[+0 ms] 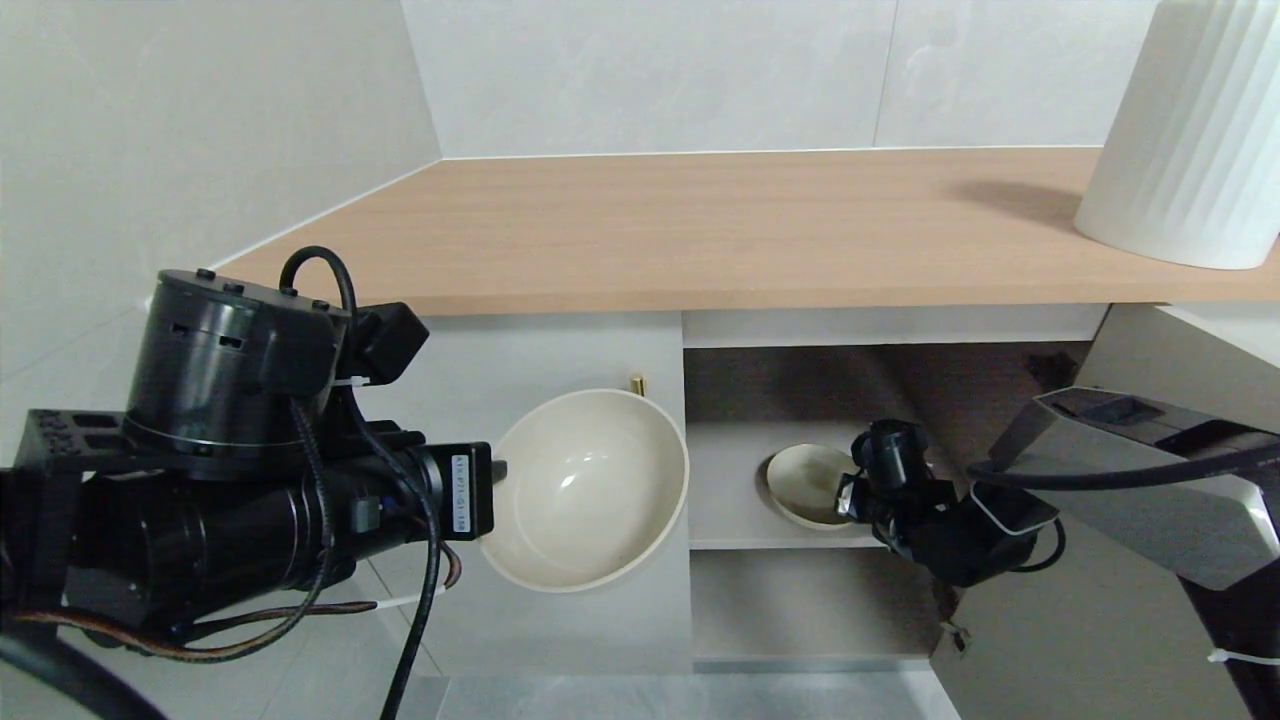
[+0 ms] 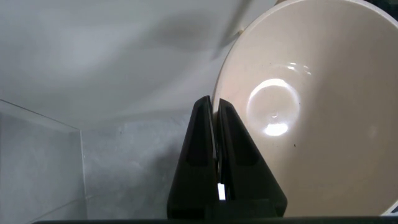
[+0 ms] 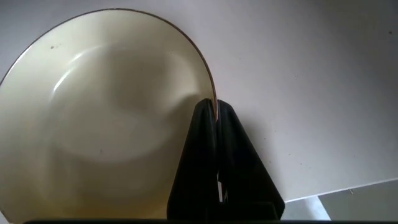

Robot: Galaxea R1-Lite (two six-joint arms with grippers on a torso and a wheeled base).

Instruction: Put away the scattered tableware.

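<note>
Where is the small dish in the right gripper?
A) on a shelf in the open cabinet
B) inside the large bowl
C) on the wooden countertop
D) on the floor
A: the right gripper pinches the small dish on the cabinet shelf, below the countertop.

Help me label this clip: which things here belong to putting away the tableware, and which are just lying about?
Part of the job: large cream bowl, clamped at its rim by the left gripper; small cream dish, rim held by the right gripper, at the open cabinet shelf.
Just there: white ribbed vessel on the wooden countertop.
</note>
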